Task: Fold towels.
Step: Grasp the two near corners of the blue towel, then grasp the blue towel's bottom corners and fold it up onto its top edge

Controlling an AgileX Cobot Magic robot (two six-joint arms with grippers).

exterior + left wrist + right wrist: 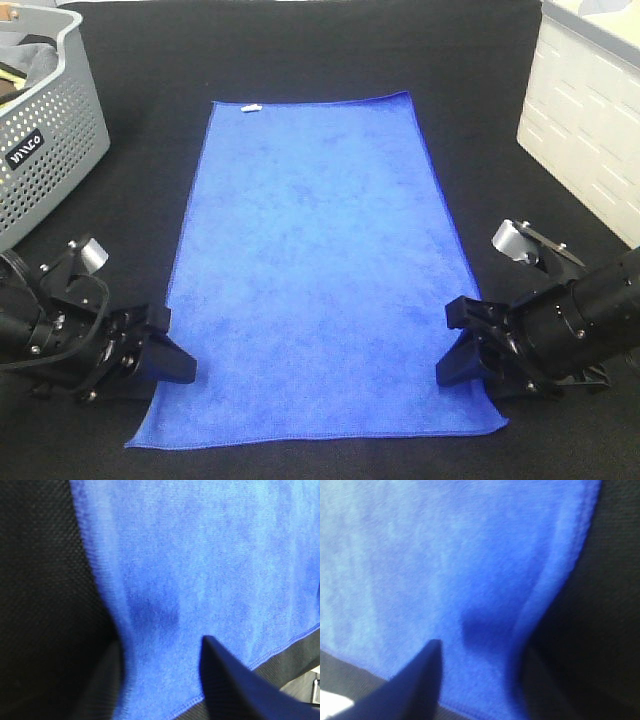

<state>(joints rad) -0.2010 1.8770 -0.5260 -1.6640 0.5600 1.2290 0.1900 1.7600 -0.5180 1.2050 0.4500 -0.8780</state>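
The royal-blue towel (pixel 315 250) lies flat and spread out on the black table, its small white tag (pixel 251 106) at the far edge. My left gripper (pixel 170 345) sits at the towel's near-left side edge. The left wrist view shows that gripper (pixel 161 642) with its jaws apart and the cloth puckered between them. My right gripper (pixel 452 343) sits at the near-right side edge. In its wrist view the right gripper (pixel 480 647) also straddles the raised hem with a gap between the fingers. Neither has lifted the cloth.
A perforated grey basket (pixel 50 140) holding grey cloth stands at the far left. A white box (pixel 590 110) stands at the far right. Black table cloth (pixel 320 50) surrounds the towel on all sides.
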